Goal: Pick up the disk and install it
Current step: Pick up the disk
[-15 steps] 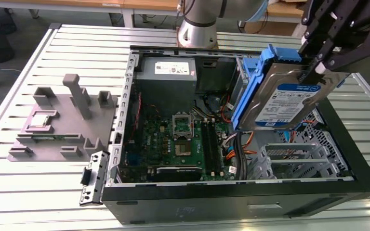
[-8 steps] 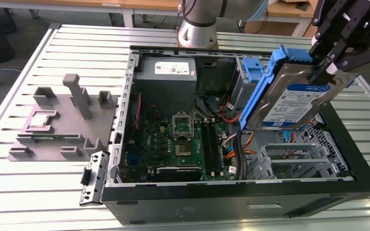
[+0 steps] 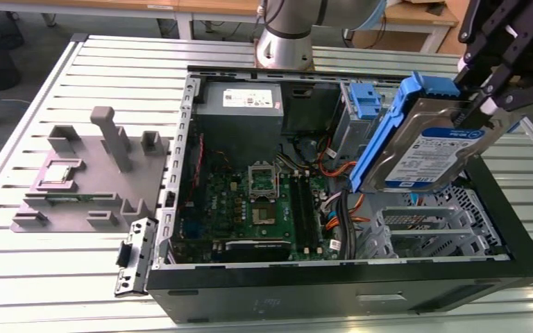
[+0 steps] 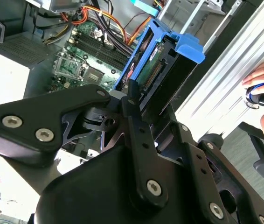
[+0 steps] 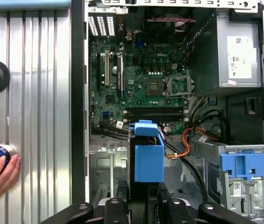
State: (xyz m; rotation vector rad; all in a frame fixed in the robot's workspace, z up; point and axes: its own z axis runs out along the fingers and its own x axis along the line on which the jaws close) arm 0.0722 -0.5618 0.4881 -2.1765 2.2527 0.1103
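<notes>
claw (image 3: pixel 482 109) clamped on the disk's (image 3: pixel 430 149) upper edge, disk hanging tilted over the open computer case (image 3: pixel 341 284) above the drive cage (image 3: pixel 433 223); edge-only grip could slip, or its corner could snag the orange cables (image 3: pixel 339 168).

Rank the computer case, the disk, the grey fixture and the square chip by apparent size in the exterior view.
1. computer case
2. disk and grey fixture, about alike; the raised disk may be nearer the camera
3. square chip

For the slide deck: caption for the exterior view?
Gripper holds the blue-framed disk tilted over the open computer case.
</notes>
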